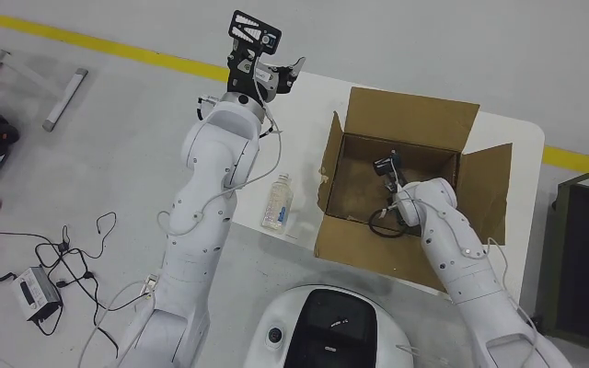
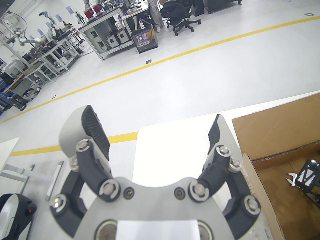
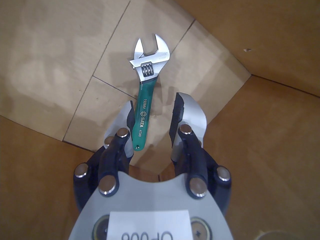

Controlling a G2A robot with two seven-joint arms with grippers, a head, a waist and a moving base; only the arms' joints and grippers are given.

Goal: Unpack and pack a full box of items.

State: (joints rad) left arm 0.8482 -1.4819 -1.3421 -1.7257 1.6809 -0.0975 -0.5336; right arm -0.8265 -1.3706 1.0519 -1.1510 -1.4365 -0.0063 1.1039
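Note:
An open cardboard box [image 1: 354, 241] stands on the white table [image 1: 308, 120]. On its floor [image 3: 62, 51] lies an adjustable wrench [image 3: 146, 86] with a green handle and a steel head. My right gripper [image 3: 153, 116] is down inside the box [image 1: 387, 171], open, its fingers either side of the wrench handle, and one finger [image 3: 128, 118] is close against the handle. My left gripper [image 2: 155, 131] is held open and empty above the table's far left corner [image 1: 271, 75], to the left of the box flap [image 2: 275, 126].
A clear plastic bottle [image 1: 278, 202] lies on the table left of the box. The box flaps stick out at the far side and the right. In the left wrist view the right gripper [image 2: 308, 177] shows inside the box. Cables lie on the floor at the left [image 1: 64, 267].

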